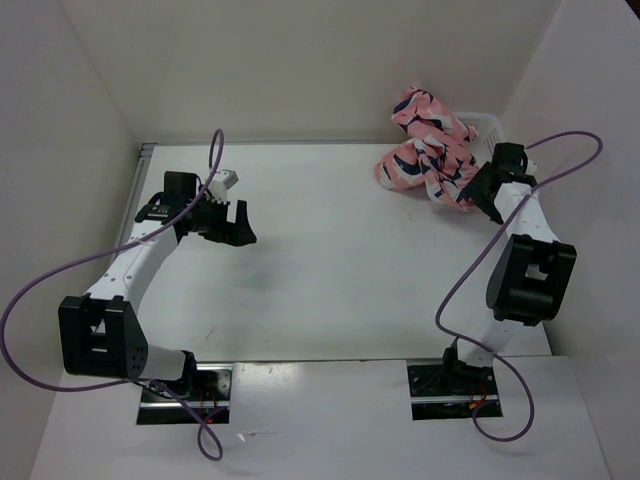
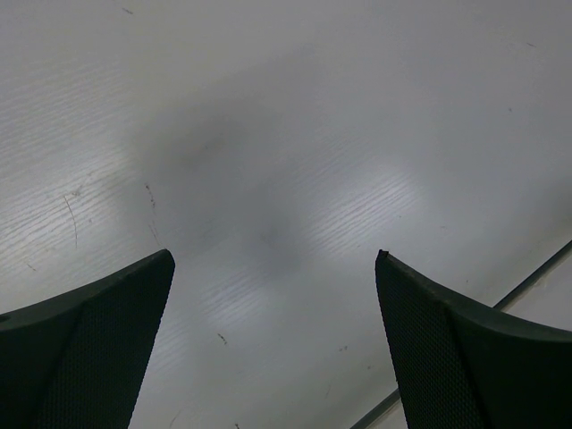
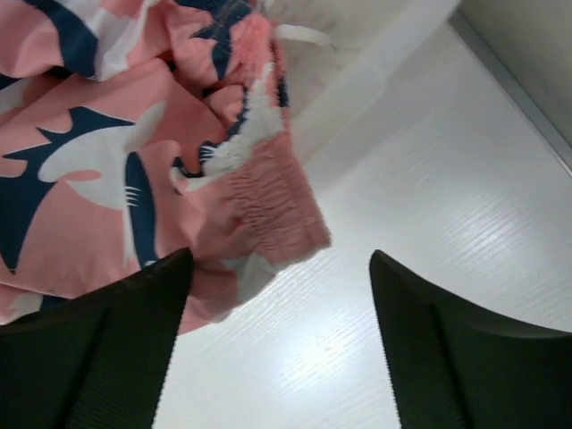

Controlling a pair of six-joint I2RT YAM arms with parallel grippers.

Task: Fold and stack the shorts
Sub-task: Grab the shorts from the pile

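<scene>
The salmon-pink shorts (image 1: 430, 150) with navy and white shapes lie crumpled at the back right of the table, spilling out of a white basket (image 1: 492, 124). My right gripper (image 1: 470, 195) is open just beside them at their right front edge. In the right wrist view the shorts (image 3: 116, 152) fill the upper left, their gathered waistband (image 3: 277, 210) hanging just past my left finger, and nothing is between the jaws of the right gripper (image 3: 279, 268). My left gripper (image 1: 243, 222) is open and empty over bare table at the left; its wrist view shows the left gripper (image 2: 275, 259) above white tabletop only.
White walls close in the table on the left, back and right. A seam runs along the table's back edge (image 1: 300, 143). A table edge line (image 2: 527, 281) shows at the lower right of the left wrist view. Purple cables loop from both arms.
</scene>
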